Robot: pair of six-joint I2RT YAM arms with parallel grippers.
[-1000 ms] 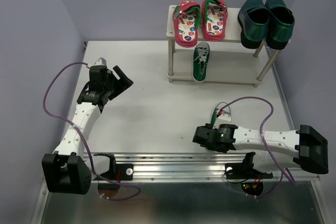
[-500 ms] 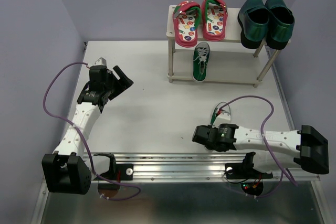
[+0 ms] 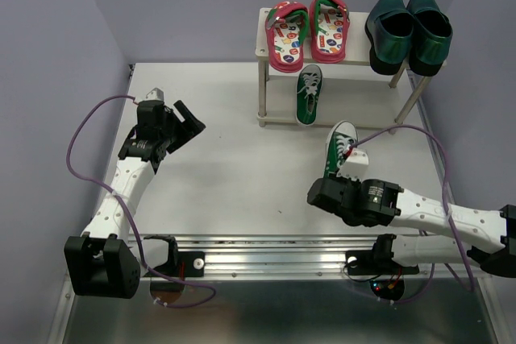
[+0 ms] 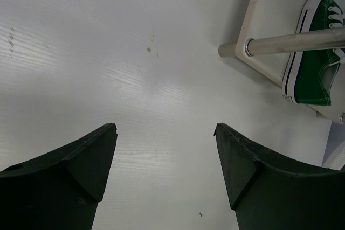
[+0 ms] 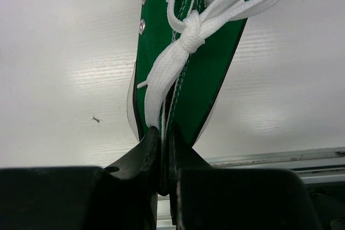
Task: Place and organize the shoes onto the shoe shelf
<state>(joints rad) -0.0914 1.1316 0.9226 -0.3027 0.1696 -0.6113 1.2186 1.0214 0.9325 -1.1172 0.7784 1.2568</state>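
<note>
**Hazards, bottom of frame upward**

1. Held sneaker (image 3: 342,144): green, lower right of centre in the top view, toe aimed at the shelf. The pinch sits on thin cloth at the shoe's throat. A strand of white lace (image 5: 188,47) runs in between the fingers. Judged risk: the shoe swings or slides out in transit. If the lace takes the load, the bow may pull loose.
2. Shoe shelf (image 3: 356,55): upper right. Its lower tier carries the mate, the shelved sneaker (image 3: 308,94), at the left end just beside the left front leg. Judged risk: a drooping toe catches the tier's front edge or a leg, or nudges the mate askew. The free slot lies under the top board, so a high approach would strike that board.
3. Top board: red flip-flops (image 3: 309,30) at left, teal loafers (image 3: 409,28) at right. The loafer heels appear to reach past the front edge. Judged risk: a knock to the shelf could tip them off.

**Claws, bottom of frame upward**

1. Right claw (image 5: 161,138): fingers pressed together, clamped on the held sneaker at lace and throat. No other contact shows. Whether the sole is clear of the worktop (image 3: 234,159) cannot be told.
2. Left claw (image 3: 184,122): jaws wide apart, empty, over bare worktop at left of centre, well apart from every shoe. Its wrist view shows a shelf leg and the shelved sneaker at upper right.
</note>
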